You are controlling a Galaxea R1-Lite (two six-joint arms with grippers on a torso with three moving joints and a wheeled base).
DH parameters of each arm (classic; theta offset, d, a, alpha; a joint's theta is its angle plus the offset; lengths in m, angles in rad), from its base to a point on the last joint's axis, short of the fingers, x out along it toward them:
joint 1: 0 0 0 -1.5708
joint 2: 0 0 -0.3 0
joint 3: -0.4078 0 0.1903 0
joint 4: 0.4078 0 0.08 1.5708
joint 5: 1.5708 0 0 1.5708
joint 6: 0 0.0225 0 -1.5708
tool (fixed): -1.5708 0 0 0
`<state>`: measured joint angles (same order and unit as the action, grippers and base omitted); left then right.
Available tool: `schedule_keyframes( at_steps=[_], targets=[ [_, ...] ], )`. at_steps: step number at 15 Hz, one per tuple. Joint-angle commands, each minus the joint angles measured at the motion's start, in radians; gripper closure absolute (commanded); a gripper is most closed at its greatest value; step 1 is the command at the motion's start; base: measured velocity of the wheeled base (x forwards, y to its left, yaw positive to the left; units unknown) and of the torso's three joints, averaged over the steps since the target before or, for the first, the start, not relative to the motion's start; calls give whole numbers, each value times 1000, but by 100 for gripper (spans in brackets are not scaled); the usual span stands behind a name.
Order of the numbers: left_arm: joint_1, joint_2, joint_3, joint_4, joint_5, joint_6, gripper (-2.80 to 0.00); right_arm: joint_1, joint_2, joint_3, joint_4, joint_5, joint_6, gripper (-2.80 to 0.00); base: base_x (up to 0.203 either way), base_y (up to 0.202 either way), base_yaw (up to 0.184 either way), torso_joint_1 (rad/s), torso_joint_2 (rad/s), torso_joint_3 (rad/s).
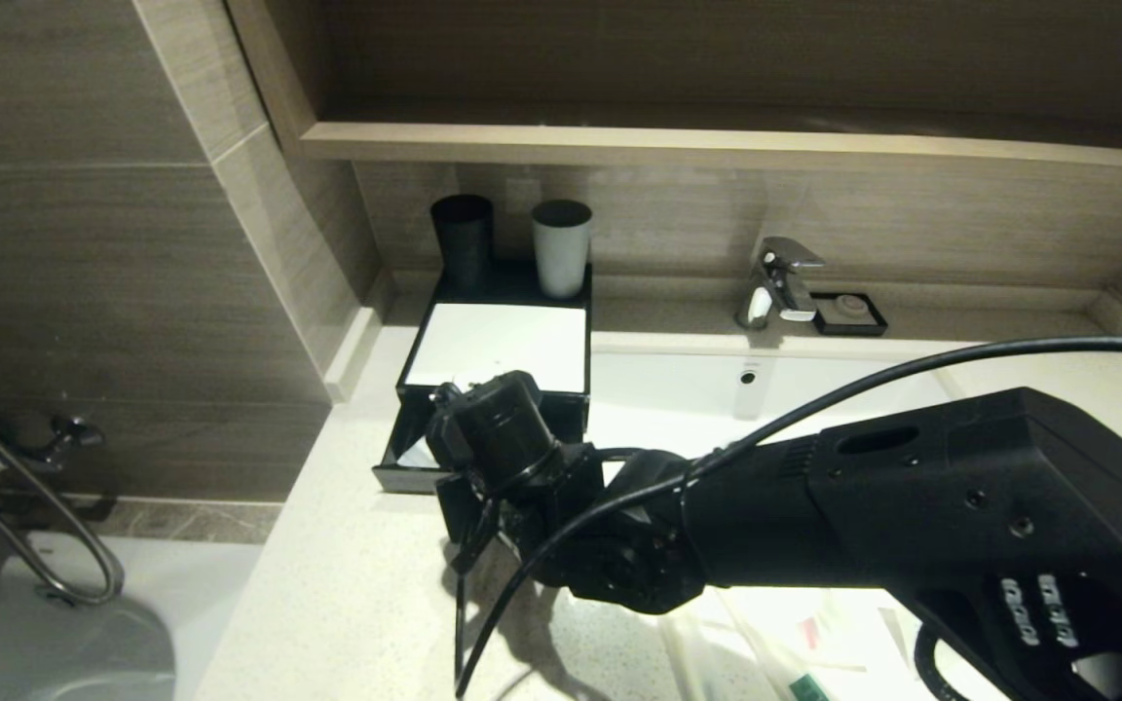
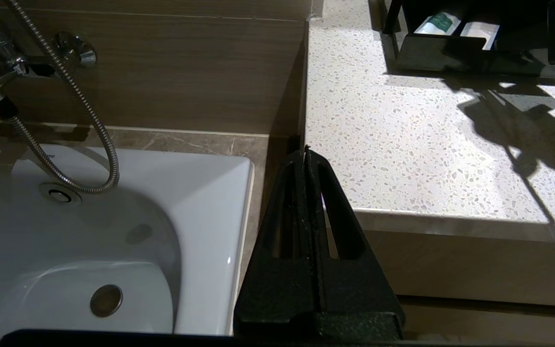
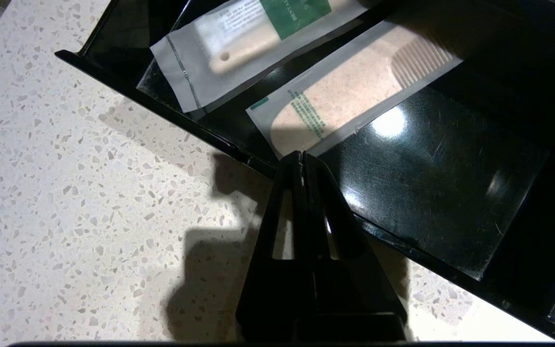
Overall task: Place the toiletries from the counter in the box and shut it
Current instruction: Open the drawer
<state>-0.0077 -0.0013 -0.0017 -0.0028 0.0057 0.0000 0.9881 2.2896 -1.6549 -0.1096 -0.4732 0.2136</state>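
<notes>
While the drawer (image 1: 403, 465) of the box (image 1: 507, 346) stands pulled out toward the near side, the right gripper (image 3: 301, 155) hangs at its front rim with its fingers pressed together and nothing between them. In the right wrist view the tips sit just over the drawer's front wall, the speckled worktop (image 3: 65, 193) on one side of them and the glossy black drawer floor on the other. Two packets lie inside the drawer: one with a green label (image 3: 253, 33) holding a pale handle, and beside it a packet with a comb (image 3: 354, 91), whose end nearly reaches the gripper tips. The rest of the drawer floor is bare and shiny.

From the head view the right arm reaches in from the near right across the worktop (image 1: 347, 604), its wrist covering most of the drawer. The box sits at the far left of the worktop, against the wall, with a flat white panel on top and a black cup (image 1: 462, 239) and a grey cup (image 1: 561, 246) standing at its far edge. More toiletries (image 1: 814, 643) lie on the worktop at the near right, partly hidden under the arm; a green mark and a pink one show there. The basin (image 1: 814, 385) lies right of the box, with the tap (image 1: 781, 280) and a small black soap dish (image 1: 850, 313) behind it.

The left gripper (image 2: 305, 152) is parked raised at the near left, fingers closed and empty, beside the worktop's edge and the bathtub (image 2: 113, 231).
</notes>
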Motion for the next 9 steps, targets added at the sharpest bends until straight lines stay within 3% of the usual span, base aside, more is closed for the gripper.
schedule_keyframes(
  at_steps=[1, 9],
  targets=[
    [0, 0, 0, 0, 0, 0, 0, 3, -6, 3, -1, -2, 1, 0, 0, 0, 0, 0, 0, 0],
    [0, 0, 0, 0, 0, 0, 0, 14, -33, 15, 60, 25, 44, 0, 0, 0, 0, 0, 0, 0]
  ],
)
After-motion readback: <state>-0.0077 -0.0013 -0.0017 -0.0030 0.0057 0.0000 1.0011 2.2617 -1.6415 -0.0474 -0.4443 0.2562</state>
